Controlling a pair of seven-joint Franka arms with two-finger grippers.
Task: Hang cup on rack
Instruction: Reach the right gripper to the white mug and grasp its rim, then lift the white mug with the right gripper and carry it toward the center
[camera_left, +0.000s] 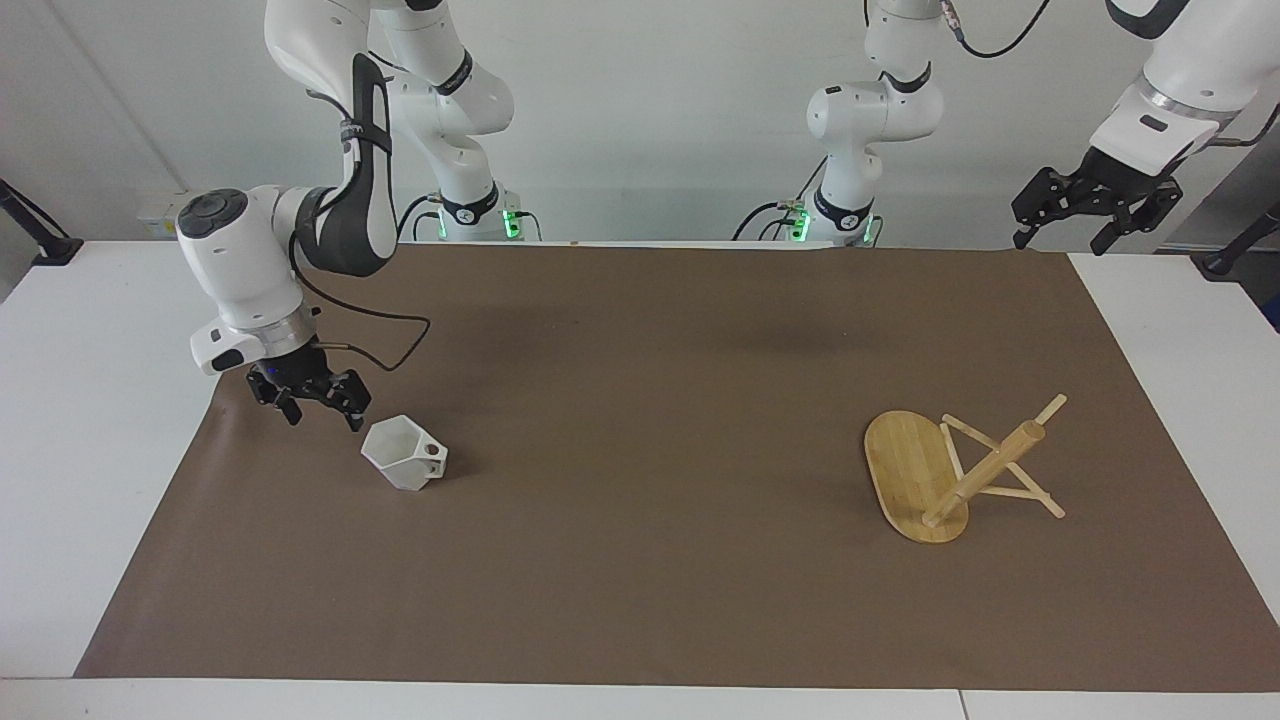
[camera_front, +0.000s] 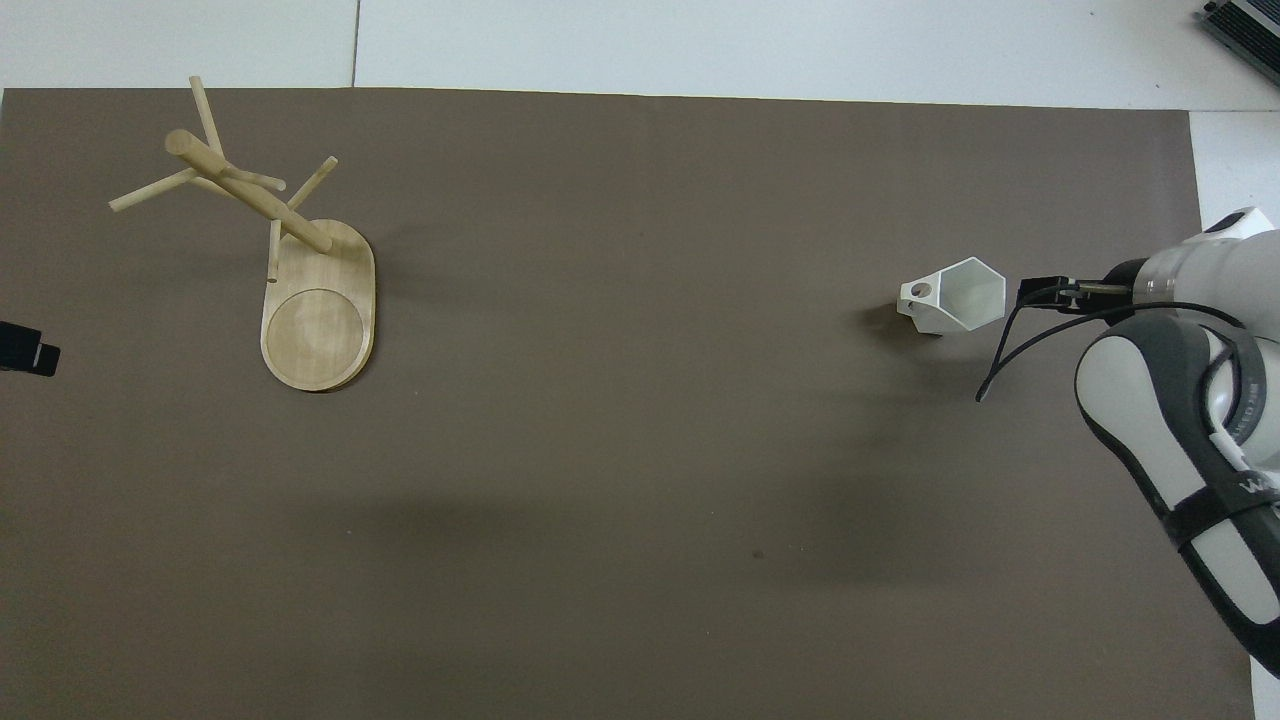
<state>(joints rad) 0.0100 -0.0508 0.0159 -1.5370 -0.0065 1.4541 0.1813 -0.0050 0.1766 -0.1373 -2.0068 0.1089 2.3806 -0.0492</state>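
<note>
The white faceted cup (camera_left: 405, 456) (camera_front: 958, 298) stands mouth up on the brown mat, its pierced handle pointing toward the left arm's end of the table. My right gripper (camera_left: 324, 417) (camera_front: 1040, 293) hangs open low over the mat, close beside the cup's rim on the side away from the handle, not touching it. The bamboo rack (camera_left: 985, 470) (camera_front: 250, 195) stands on its oval base (camera_left: 905, 470) toward the left arm's end, pegs bare. My left gripper (camera_left: 1062, 243) (camera_front: 25, 350) waits open, raised over that end's mat corner.
A brown mat (camera_left: 640, 330) covers most of the white table (camera_left: 90, 420). A black cable (camera_left: 395, 340) loops from the right wrist over the mat. Wide bare mat lies between cup and rack.
</note>
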